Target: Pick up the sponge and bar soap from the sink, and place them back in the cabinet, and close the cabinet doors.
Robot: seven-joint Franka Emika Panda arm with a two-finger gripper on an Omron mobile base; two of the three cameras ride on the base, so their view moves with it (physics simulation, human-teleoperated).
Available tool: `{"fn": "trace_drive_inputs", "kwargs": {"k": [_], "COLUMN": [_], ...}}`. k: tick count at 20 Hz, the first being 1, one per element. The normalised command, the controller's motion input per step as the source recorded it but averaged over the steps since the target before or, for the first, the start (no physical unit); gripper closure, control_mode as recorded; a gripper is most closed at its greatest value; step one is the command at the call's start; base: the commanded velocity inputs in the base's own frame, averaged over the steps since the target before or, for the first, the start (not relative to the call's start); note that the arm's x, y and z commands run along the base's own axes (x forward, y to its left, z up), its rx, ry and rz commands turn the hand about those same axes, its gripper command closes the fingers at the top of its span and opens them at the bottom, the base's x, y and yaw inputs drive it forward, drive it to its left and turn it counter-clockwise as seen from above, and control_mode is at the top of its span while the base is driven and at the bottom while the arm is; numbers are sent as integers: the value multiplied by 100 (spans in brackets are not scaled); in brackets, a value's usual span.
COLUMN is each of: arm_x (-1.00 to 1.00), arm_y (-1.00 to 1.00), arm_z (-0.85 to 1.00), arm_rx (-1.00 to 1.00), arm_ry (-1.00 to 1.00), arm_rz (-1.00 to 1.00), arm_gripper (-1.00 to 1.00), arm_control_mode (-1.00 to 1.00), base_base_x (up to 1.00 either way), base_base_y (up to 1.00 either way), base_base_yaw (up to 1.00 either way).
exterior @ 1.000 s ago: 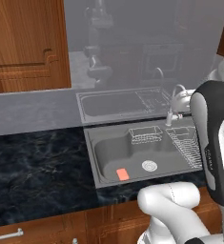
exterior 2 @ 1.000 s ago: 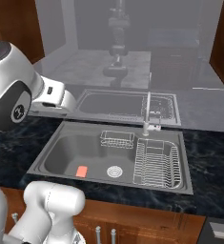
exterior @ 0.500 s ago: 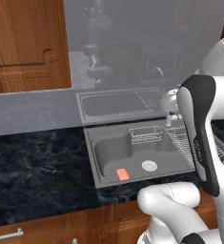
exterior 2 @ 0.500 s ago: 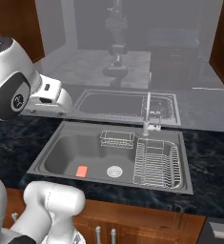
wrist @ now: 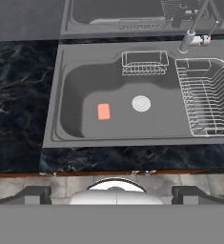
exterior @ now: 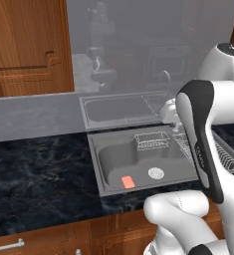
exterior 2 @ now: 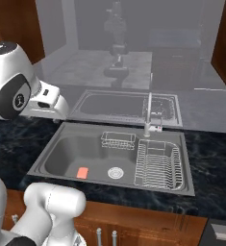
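The salmon-pink bar soap (wrist: pixel 103 111) lies flat on the floor of the grey sink (wrist: pixel 61 71), left of the round white drain (wrist: pixel 141 103). It shows too in the left base view (exterior: pixel 129 182) and the right base view (exterior 2: pixel 82 172). My gripper (wrist: pixel 112 194) hovers high above the counter's front edge, looking down into the basin. It is open, its two dark fingertips (wrist: pixel 35 194) far apart with nothing between them. The sponge is out of view. A reddish-brown panelled cabinet door (exterior: pixel 29 45) fills the upper left of the left base view.
A small wire rack (wrist: pixel 144 62) sits at the back of the basin, and a ribbed wire drainer (wrist: pixel 204 95) fills its right side. The faucet (exterior 2: pixel 149 117) rises behind the sink. Dark marble counter (exterior: pixel 39 174) stretches to the left. My white arm (exterior: pixel 203 129) crosses the sink's right side.
My arm has swung leftward over the sink's right side in the left base view, and its upper part has shifted left in the right base view. The soap has not moved.
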Motion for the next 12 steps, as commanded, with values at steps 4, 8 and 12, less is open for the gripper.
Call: {"fn": "trace_drive_inputs", "kwargs": {"k": [4,8,12], "arm_x": [11,6,17], "arm_y": [0,0,0], "arm_z": [-44,-35,-32], "arm_rx": [0,0,0], "arm_ry": [0,0,1], "arm_rz": [0,0,0], "arm_gripper": [-100,-100,-100], "arm_control_mode": [-100,-100,-100], "base_base_x": [0,0,0], "base_base_y": [0,0,0], "base_base_yaw": [0,0,0]}}
